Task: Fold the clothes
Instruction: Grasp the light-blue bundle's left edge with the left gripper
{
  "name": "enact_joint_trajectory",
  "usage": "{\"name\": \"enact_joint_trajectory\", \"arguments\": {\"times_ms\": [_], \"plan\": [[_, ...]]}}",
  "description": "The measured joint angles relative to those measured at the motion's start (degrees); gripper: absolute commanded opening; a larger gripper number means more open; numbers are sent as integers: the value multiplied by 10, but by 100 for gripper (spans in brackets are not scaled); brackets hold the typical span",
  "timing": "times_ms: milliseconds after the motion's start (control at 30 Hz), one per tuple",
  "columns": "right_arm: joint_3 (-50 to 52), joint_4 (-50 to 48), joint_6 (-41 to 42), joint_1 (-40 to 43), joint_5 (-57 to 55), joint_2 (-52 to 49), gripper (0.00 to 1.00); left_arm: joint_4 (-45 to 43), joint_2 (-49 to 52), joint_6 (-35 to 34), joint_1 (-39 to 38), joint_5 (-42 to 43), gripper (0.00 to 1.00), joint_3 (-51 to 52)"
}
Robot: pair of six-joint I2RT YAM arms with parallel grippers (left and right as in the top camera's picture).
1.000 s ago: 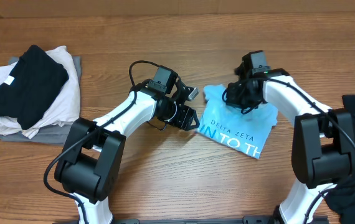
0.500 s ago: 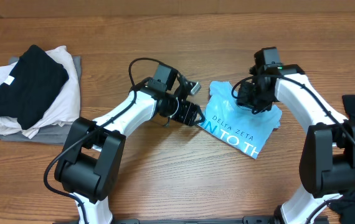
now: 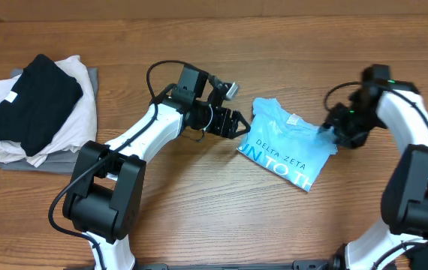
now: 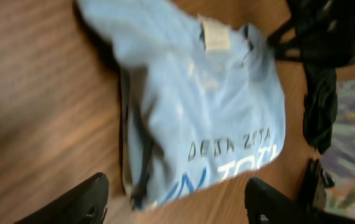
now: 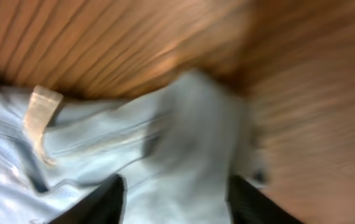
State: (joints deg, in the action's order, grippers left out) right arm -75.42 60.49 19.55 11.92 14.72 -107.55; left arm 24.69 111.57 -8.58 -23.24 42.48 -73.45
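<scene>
Blue shirt (image 3: 289,150) flat on the wood table (image 3: 199,217), my right gripper (image 3: 339,131) had opened and pulled off to its right edge, left gripper (image 3: 235,124) open beside its left edge, stack (image 3: 34,105) far left.

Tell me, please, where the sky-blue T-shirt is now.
Overhead, the sky-blue T-shirt lies right of centre on the table, between the left tool and the right tool.

Both arms reach inward, left end effector (image 3: 234,124) and right end effector (image 5: 176,199) with jaws parted.
</scene>
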Motion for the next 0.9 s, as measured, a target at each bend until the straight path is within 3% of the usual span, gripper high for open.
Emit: {"name": "enact_joint_trajectory", "arguments": {"times_ms": [167,300,500,700,800,900], "plan": [[1,2,-18,49,4,0,74,51,0,8,0,-10,76,0],[14,-1,-24,49,13,0,69,57,0,11,0,-9,74,0],[54,-21,-35,37,30,0,36,61,0,17,0,-16,74,0],[89,-125,-31,3,61,0,36,80,0,27,0,-53,78,0],[89,-172,-28,-17,70,0,50,82,0,30,0,-72,82,0],[89,-179,-35,-35,76,0,45,72,1,27,0,-84,88,0]]}}
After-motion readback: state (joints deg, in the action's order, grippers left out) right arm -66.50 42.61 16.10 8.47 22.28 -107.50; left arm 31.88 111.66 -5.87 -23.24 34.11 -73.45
